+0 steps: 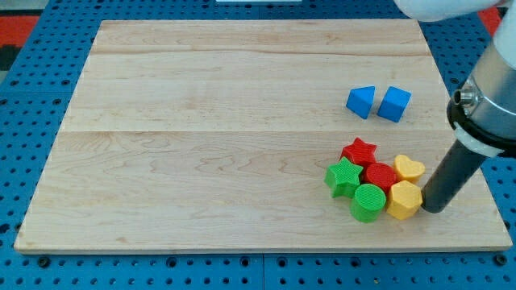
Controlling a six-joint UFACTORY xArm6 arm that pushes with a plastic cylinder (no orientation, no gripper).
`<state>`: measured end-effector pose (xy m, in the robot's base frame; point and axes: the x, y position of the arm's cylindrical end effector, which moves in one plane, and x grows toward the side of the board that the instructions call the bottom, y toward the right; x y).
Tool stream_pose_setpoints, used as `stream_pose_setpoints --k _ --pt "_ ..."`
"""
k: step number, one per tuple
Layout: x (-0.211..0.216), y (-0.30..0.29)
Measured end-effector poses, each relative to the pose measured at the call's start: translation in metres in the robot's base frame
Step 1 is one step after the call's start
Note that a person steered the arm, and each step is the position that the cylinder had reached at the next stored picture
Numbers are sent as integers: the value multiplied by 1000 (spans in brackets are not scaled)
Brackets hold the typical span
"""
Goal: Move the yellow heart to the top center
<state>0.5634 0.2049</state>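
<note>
The yellow heart [409, 168] lies at the lower right of the wooden board [242, 121], at the right edge of a tight cluster of blocks. My tip [431, 209] rests on the board just right of the yellow hexagon [404, 200], touching or nearly touching it, and just below and right of the yellow heart. The rod rises up and to the right toward the arm [488, 105].
The cluster also holds a red star [359, 151], a red cylinder [380, 176], a green star [343, 177] and a green cylinder [368, 201]. A blue triangular block [362, 101] and a blue cube [394, 104] sit apart, above the cluster. The board's right edge is close.
</note>
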Motion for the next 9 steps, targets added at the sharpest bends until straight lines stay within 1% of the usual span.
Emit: stream_pose_setpoints --k 2,3,4,5,7,8,9 --pt "0 -63" --pt "3 -43" --pt "3 15" --pt "-12 31" --pt "-53 -57" --pt "-69 -79" --pt "-64 -69"
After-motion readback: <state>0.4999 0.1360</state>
